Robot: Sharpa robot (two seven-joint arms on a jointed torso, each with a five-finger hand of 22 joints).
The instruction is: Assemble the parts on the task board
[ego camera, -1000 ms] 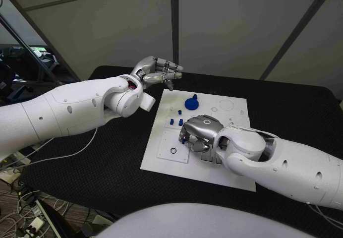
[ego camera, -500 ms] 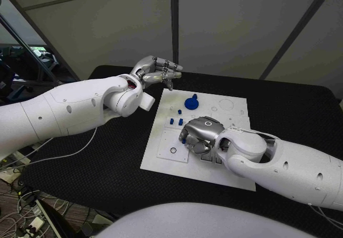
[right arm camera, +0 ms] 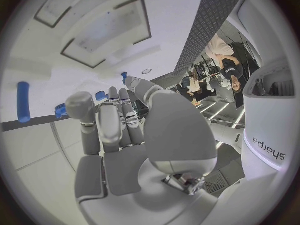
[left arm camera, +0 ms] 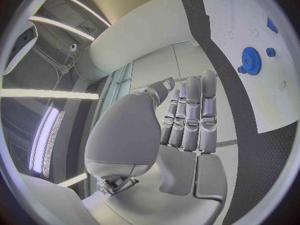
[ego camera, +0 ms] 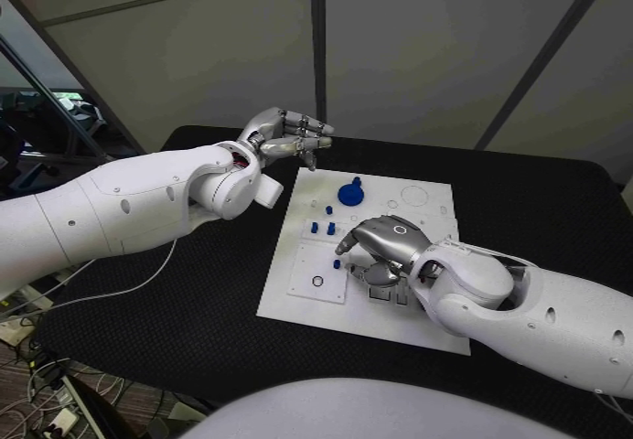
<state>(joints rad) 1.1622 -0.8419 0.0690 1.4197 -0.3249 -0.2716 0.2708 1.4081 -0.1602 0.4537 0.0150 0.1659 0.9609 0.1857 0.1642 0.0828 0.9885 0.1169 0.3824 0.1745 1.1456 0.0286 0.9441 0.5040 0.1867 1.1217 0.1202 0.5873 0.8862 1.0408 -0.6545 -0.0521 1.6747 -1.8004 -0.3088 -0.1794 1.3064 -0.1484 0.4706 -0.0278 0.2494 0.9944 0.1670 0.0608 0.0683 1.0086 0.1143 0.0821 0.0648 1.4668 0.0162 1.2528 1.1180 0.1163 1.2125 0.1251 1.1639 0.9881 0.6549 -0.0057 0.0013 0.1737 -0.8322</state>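
Observation:
The white task board [ego camera: 297,293] lies in the middle of the black table. A blue gear [ego camera: 351,194] stands near its far edge, also seen from the left wrist [left arm camera: 251,61]. Small blue parts [ego camera: 316,226] lie left of the middle. My right hand [ego camera: 382,242] is low over the board's middle, fingers curled down beside a small blue part [ego camera: 337,262]. In the right wrist view a blue bit [right arm camera: 100,95] shows between thumb and fingers [right arm camera: 119,115]; a grip is unclear. My left hand [ego camera: 284,133] hovers beyond the board's far left corner, fingers [left arm camera: 190,110] side by side, holding nothing.
The board has a square plate [ego camera: 316,279] with a small ring at its near left and a round outline [ego camera: 414,195] at its far right. A blue peg [right arm camera: 24,102] lies on the board beside my right hand. Black table [ego camera: 172,320] surrounds the board.
My right hand has shifted slightly to the right over the board's middle, staying low. My left hand has stayed raised in about the same place.

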